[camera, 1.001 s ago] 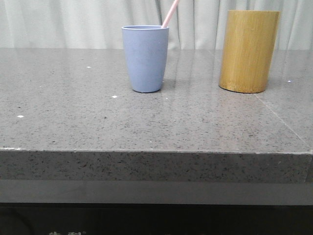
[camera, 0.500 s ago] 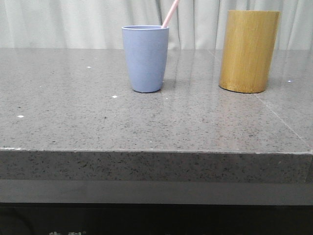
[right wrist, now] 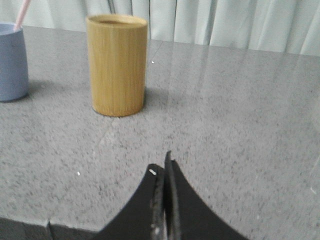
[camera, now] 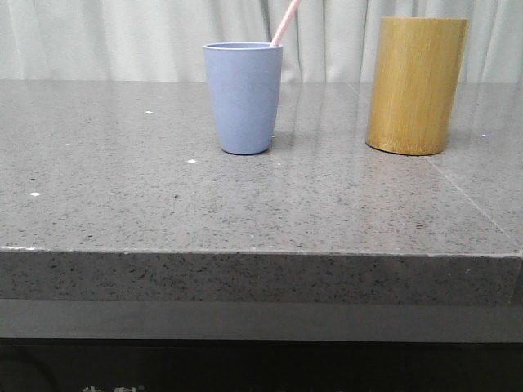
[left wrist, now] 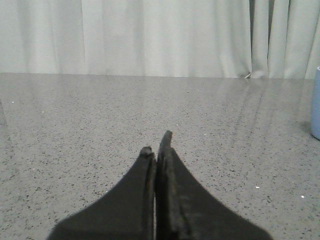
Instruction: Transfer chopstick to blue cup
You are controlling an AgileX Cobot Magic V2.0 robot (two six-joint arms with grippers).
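The blue cup (camera: 243, 97) stands upright on the grey stone table, left of centre at the back. A pale pink chopstick (camera: 285, 21) leans out of its rim to the right; its lower part is hidden inside the cup. The cup (right wrist: 12, 62) and chopstick (right wrist: 22, 14) also show at the edge of the right wrist view, and a sliver of the cup (left wrist: 316, 102) in the left wrist view. My left gripper (left wrist: 156, 145) is shut with nothing in it, low over bare table. My right gripper (right wrist: 163, 166) is shut and empty, near the table's front edge. Neither gripper appears in the front view.
A tall yellow-brown bamboo cylinder (camera: 416, 85) stands upright to the right of the cup, and is seen again (right wrist: 117, 65) in the right wrist view beyond my right gripper. Pale curtains hang behind the table. The table's front edge (camera: 261, 254) runs across the front view.
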